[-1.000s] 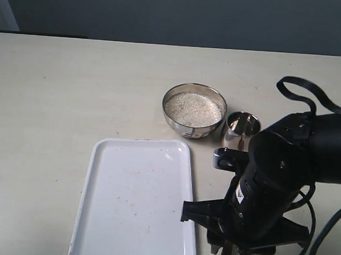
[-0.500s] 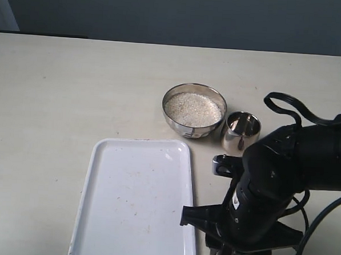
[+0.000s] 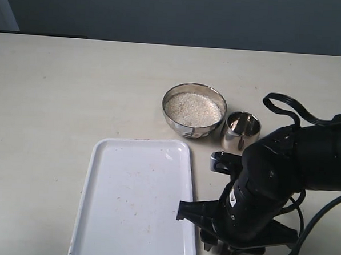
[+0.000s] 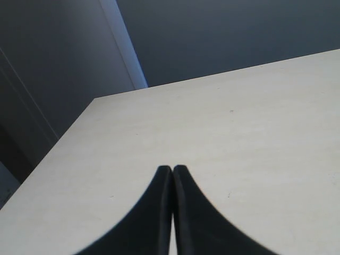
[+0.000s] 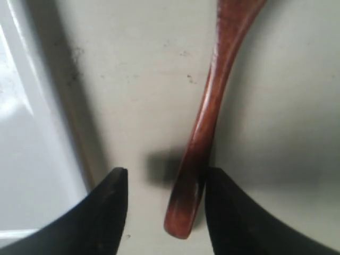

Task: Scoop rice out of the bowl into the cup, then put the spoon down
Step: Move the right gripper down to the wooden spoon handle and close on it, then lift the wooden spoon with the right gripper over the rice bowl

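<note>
The spoon (image 5: 207, 117) is glossy wood; bowl (image 3: 182, 127) and cup (image 3: 233, 139) shiny metal

No text, brand or number can be read anywhere. A small white sticker (image 3: 233, 198) on the right arm (image 3: 283, 167), at about five o'clock in the exterior view, is too blurred to read.

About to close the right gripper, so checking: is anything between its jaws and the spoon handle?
Nothing visible. The spoon handle lies between the open jaws of the right gripper, close to one jaw; the white tray sits outside them.
</note>
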`<state>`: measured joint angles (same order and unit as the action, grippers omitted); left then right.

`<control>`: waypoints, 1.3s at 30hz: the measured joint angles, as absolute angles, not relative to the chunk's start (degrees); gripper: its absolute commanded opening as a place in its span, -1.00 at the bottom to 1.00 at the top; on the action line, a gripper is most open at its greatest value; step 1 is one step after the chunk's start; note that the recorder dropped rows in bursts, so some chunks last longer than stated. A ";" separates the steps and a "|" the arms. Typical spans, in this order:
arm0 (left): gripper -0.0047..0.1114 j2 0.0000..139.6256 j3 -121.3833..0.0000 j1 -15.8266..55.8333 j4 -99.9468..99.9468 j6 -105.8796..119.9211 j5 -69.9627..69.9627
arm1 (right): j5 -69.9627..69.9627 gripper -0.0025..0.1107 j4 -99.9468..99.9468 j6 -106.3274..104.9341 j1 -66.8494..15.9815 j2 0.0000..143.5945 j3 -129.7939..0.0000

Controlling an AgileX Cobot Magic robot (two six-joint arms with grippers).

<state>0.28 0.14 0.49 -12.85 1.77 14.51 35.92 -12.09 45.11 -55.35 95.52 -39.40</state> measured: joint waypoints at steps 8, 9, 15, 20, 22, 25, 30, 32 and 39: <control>-0.91 0.28 0.14 0.49 -12.85 1.77 14.51 | 36.15 -0.16 -12.30 45.21 -55.35 95.52 -39.40; -0.91 0.28 0.14 0.49 -12.85 1.77 14.51 | 36.63 -0.16 -12.30 45.21 -55.35 95.52 -39.40; -0.91 0.28 0.14 0.49 -12.85 1.77 14.51 | 37.54 -0.16 -12.54 45.21 -55.35 96.90 -39.40; -0.91 0.28 0.14 0.49 -12.85 1.77 14.51 | 38.06 -0.34 -13.64 45.21 -55.35 97.89 -39.40; -0.91 0.28 0.14 0.49 -12.85 1.77 14.51 | 38.75 -0.80 -14.19 45.21 -55.35 97.91 -39.40; -0.91 0.28 0.14 0.49 -12.85 1.77 14.51 | 39.42 -0.96 -14.66 45.21 -55.35 98.01 -39.40; -0.91 0.28 0.14 0.49 -12.85 1.77 14.51 | 43.14 -0.96 -14.87 42.78 -55.35 96.95 -39.40; -0.91 0.28 0.14 0.49 -12.85 1.77 14.51 | 46.62 -0.96 -13.87 42.48 -55.35 94.68 -39.40; -0.91 0.28 0.14 0.49 -12.85 1.77 14.51 | 67.19 -0.96 7.72 36.05 -55.57 78.19 -49.35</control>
<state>0.28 0.14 0.49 -12.85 1.77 14.51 67.19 7.72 36.05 -55.57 78.19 -49.35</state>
